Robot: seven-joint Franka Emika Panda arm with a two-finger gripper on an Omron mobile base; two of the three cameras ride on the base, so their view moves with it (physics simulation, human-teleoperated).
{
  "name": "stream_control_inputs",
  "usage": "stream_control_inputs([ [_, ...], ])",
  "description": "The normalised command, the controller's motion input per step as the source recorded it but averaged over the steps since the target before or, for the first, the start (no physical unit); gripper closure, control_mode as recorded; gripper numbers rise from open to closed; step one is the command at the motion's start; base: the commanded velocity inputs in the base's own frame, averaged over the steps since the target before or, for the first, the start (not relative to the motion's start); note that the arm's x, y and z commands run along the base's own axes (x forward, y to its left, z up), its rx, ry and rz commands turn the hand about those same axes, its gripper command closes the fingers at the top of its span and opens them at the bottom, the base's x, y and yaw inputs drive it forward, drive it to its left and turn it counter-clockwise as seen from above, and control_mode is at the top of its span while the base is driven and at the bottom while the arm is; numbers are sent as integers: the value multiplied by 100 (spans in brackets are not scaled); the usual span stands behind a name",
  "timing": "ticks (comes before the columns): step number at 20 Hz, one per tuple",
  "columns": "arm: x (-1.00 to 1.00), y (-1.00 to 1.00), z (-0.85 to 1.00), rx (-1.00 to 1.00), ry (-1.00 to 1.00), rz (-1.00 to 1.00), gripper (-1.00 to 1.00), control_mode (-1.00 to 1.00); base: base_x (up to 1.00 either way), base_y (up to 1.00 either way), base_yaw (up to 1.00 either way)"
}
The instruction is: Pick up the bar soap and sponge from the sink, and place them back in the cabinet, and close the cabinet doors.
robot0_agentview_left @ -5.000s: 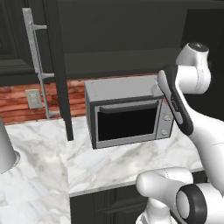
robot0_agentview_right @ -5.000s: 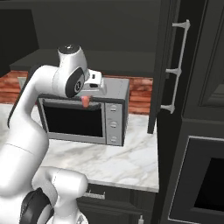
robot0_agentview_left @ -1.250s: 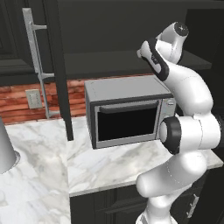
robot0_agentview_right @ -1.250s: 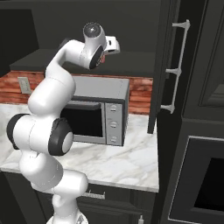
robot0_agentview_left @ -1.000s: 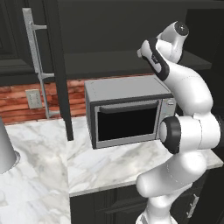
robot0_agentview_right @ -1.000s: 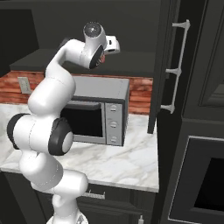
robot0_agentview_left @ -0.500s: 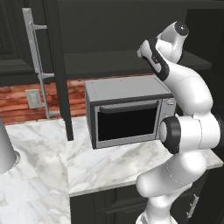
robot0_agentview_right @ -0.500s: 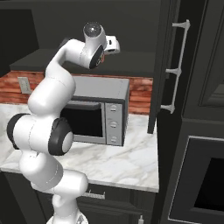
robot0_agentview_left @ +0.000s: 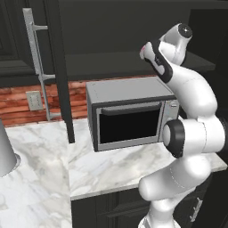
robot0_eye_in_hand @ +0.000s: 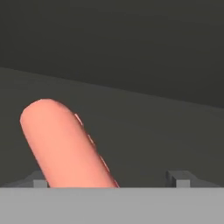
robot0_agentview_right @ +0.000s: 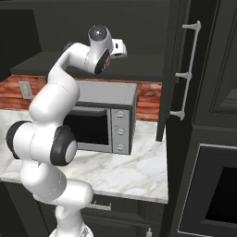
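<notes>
Showing bar soap (robot0_eye_in_hand: 65, 146) between spread fingertips (robot0_eye_in_hand: 180, 178), seemingly on cabinet (robot0_eye_in_hand: 144, 127) shelf.

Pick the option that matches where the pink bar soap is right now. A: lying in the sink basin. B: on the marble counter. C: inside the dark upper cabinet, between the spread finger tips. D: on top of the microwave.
C: in the hand view the bar soap stands tilted against the cabinet's dark interior, with the gripper's finger tips set wide to either side of it.
</notes>
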Motion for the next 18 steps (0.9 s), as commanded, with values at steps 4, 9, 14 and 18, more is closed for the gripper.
stream_control_inputs([
  [4, -8, 0, -10, 0, -4, 0, -100, -100, 0, 0, 0],
  [9, -16, 0, -3, 0, -3, 0, -100, -100, 0, 0, 0],
  [14, -24, -1, 0, 0, 0, 0, -100, -100, 0, 0, 0],
  [18, -25, 0, 0, 0, 0, 0, -100, -100, 0, 0, 0],
])
